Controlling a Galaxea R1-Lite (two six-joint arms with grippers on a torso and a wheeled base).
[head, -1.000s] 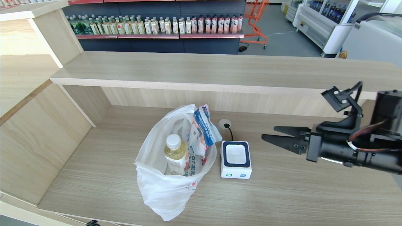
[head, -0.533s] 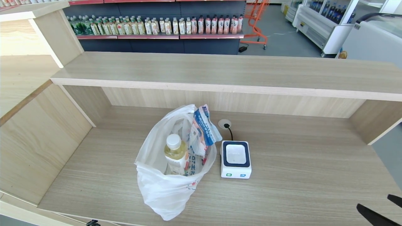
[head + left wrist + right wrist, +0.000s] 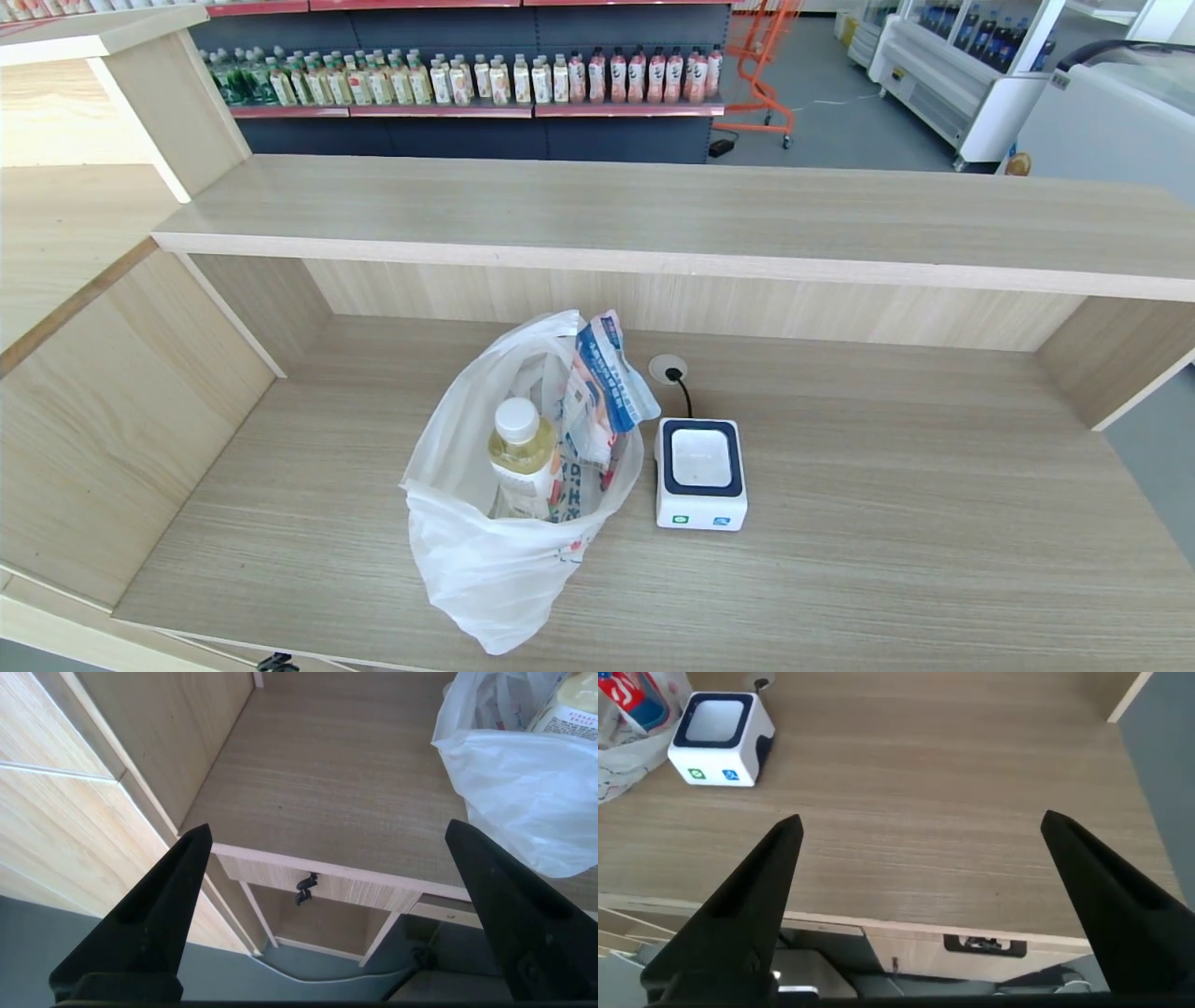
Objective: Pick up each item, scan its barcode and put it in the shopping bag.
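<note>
In the left wrist view the left gripper [image 3: 327, 829] hangs over the front edge of the wooden counter [image 3: 887, 523], with its two dark fingers spread wide apart and nothing between them. In the head view, the white shopping bag [image 3: 485, 569] stands a little left of the centre of the frame, with its mouth open. Inside it a bottle [image 3: 521, 457] of yellow drink stands upright, with a white cap and a label whose print is too small to read. To the right of the bottle a blue, white and red snack packet [image 3: 607, 378] sticks up out of the bag; its writing cannot be read either. Just beside the bag, at the centre of the frame, sits the white scanner [image 3: 700, 471] with a dark blue frame around its pale window. It has one green and one blue square sticker on its front face, and a black cable [image 3: 686, 397] goes from its back to a hole in the counter. In the right wrist view the right gripper [image 3: 922, 817] is also wide open and holds nothing, above the counter's front edge and well apart from the scanner.
</note>
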